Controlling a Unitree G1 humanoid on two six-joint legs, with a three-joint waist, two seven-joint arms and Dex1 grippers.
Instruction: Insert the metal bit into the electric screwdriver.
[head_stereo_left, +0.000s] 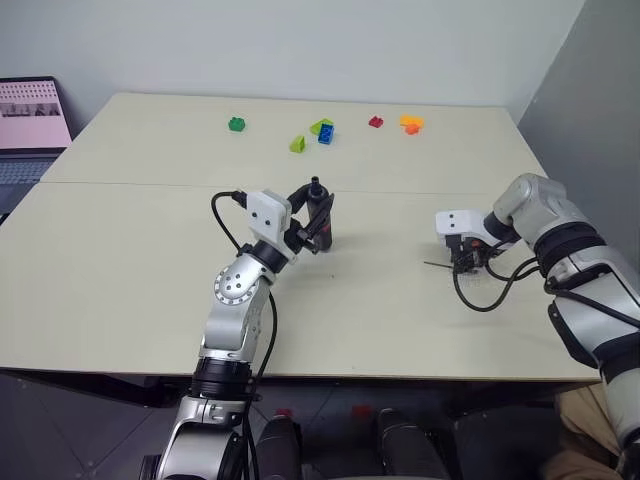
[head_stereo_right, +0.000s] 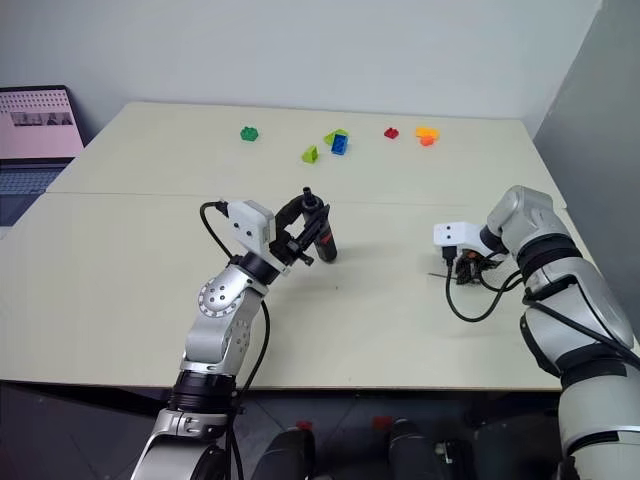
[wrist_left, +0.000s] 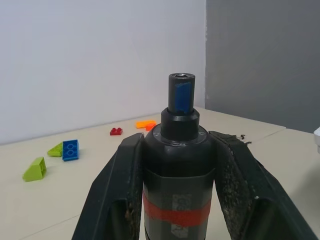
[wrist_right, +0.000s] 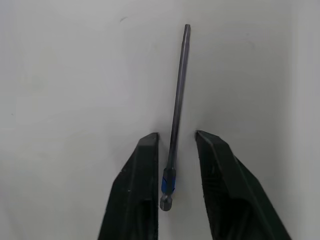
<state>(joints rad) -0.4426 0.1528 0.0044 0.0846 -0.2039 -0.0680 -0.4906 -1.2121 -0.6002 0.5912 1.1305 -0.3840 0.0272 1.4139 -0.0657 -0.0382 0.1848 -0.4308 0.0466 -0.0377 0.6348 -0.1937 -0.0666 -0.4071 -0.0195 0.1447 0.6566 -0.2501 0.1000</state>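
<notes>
The electric screwdriver is black with a red band. My left gripper is shut on it and holds it above the middle of the table, tip socket up. In the left wrist view both fingers press the screwdriver body. The metal bit, a thin dark rod, lies flat on the table at the right. My right gripper points down over its blue-banded end. The jaws stand narrow on either side of it, with a small gap on each side. From the head, the bit pokes out left of the right gripper.
Small toy bricks lie along the far side of the table: green, lime, blue, red, orange. A laptop stands off the table's far left corner. A grey wall runs along the right.
</notes>
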